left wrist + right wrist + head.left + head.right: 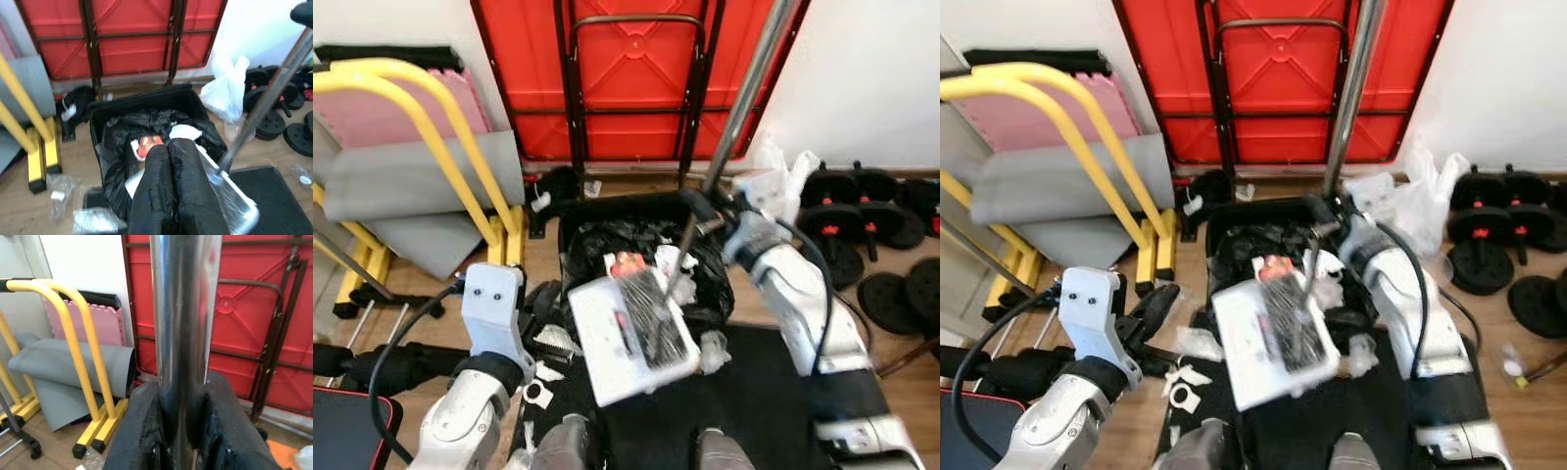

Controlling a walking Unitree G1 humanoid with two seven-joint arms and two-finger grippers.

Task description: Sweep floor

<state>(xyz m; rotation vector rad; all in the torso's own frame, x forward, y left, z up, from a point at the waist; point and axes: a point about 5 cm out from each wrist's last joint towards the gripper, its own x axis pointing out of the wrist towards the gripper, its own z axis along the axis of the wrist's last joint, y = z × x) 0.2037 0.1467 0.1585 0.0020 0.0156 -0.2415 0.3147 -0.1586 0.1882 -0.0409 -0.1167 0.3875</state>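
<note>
A: Where's the right gripper [182, 431]?
B: Up by the far rim of the black bin [597, 211], fingers [139, 431] clamped either side of the metal pole [744, 93]. Pole runs up and away w/ a slight lean, in front of the red folded table [636, 69] standing against the wall.

A: And the left gripper [171, 166]?
B: Fingers pressed together, nothing between them. Head views put it low on the robot's left, just beside the bin's near-left corner.

A: Dustpan?
B: White dustpan [607, 348] w/ a dark brush head [651, 313] lying on it, tilted over the bin's near edge. Thin rod joins it to the pole, looks like one tool, but the joint's too small to be sure.

A: What's in the bin?
B: Black liner [122, 142], crumpled white wrappers, one red-orange packet [149, 143].

A: Floor?
B: Wood. Bits of clear and white litter [1185, 377] near the left gripper. Black mat [764, 392] under the robot. Yellow frame [440, 147], grey rolled mat [421, 176] on the left; white plastic bag [227, 93], dumbbells [852, 201] on the right.
</note>
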